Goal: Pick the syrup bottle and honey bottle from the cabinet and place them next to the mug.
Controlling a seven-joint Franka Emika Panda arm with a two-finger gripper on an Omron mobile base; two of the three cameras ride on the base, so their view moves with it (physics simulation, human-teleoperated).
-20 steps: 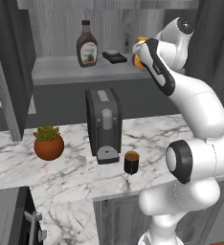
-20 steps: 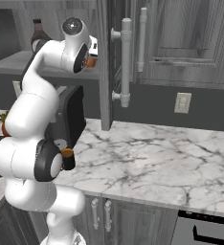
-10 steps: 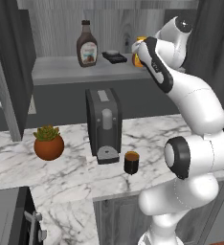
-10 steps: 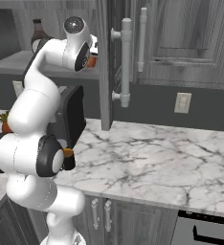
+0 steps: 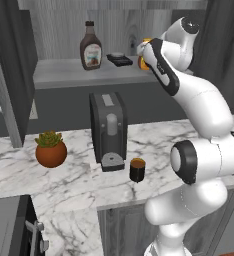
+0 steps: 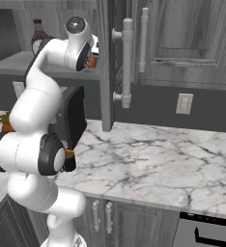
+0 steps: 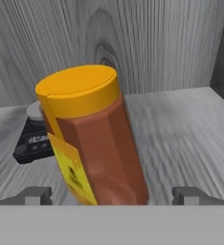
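With the gripper (image 7: pixel 112 196) spread wide either side of the honey bottle (image 7: pixel 92 139) on the cabinet (image 5: pixel 64 75) shelf, holding nothing yet, I'd say the first pick is in hand and closing comes next. A small dark scale (image 7: pixel 35 141) sits just behind; the syrup bottle (image 5: pixel 90 47) waits further along, the mug (image 5: pixel 137 170) below beside the coffee machine (image 5: pixel 108 131).

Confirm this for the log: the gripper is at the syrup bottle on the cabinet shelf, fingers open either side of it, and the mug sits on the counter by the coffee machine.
Wrong bottle. The hand view shows the gripper open around the honey bottle, with its orange cap and yellow label. The syrup bottle stands untouched further left on the cabinet shelf in the left base view. The mug does sit on the counter by the coffee machine.
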